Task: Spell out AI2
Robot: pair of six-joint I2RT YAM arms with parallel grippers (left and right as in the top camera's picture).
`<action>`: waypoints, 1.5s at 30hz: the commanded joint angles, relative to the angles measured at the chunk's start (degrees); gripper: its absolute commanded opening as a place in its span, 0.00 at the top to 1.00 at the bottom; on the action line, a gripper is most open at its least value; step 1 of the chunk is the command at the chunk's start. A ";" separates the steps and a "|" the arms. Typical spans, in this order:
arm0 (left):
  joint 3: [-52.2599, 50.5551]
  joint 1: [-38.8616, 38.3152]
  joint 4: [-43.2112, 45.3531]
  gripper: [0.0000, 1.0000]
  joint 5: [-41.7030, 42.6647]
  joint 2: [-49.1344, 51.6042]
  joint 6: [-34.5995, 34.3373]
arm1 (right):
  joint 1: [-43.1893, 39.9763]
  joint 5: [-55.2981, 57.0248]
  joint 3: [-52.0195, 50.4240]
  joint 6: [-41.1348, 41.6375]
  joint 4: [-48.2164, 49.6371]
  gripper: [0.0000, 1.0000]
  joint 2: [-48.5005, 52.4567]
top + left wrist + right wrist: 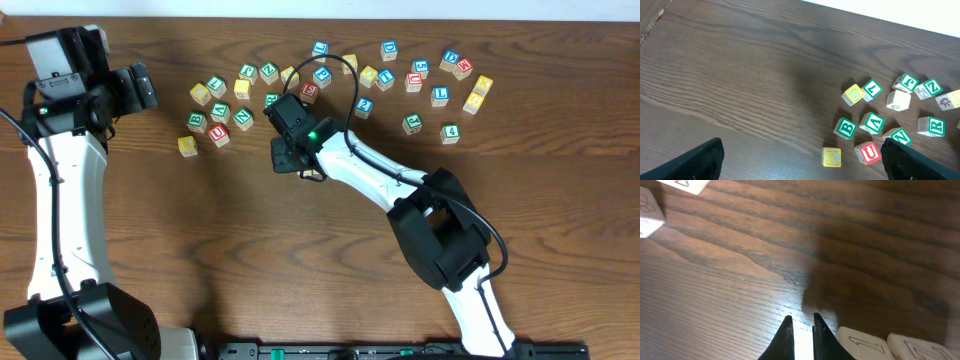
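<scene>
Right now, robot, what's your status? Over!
Left tool open, empty. Right tool shut, empty, low over table. Two cubes beside it, letters unreadable. Other cubes scattered beyond.

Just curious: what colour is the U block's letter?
U block: white letter, clearest in the left wrist view.

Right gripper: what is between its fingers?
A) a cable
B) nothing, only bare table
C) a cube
B: the right gripper is nearly shut, with only table showing in the slit; the nearest cube lies off to its side.
</scene>
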 commanded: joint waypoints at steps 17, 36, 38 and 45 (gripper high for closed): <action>1.31 -0.11 -0.17 0.01 -0.11 -0.35 0.37 | -3.08 0.68 0.74 -1.60 -1.73 0.92 0.26; 1.31 -0.11 -0.17 0.01 -0.11 -0.35 0.37 | -5.40 -3.76 6.19 -9.40 -6.34 0.84 -5.55; 1.31 -0.11 -0.17 0.01 -0.11 -0.35 0.37 | -6.14 -3.43 6.19 -10.03 -7.58 0.85 -6.95; 1.31 -0.11 -0.17 0.01 -0.11 -0.35 0.37 | -11.13 -1.64 4.35 -10.73 -11.32 0.93 -7.32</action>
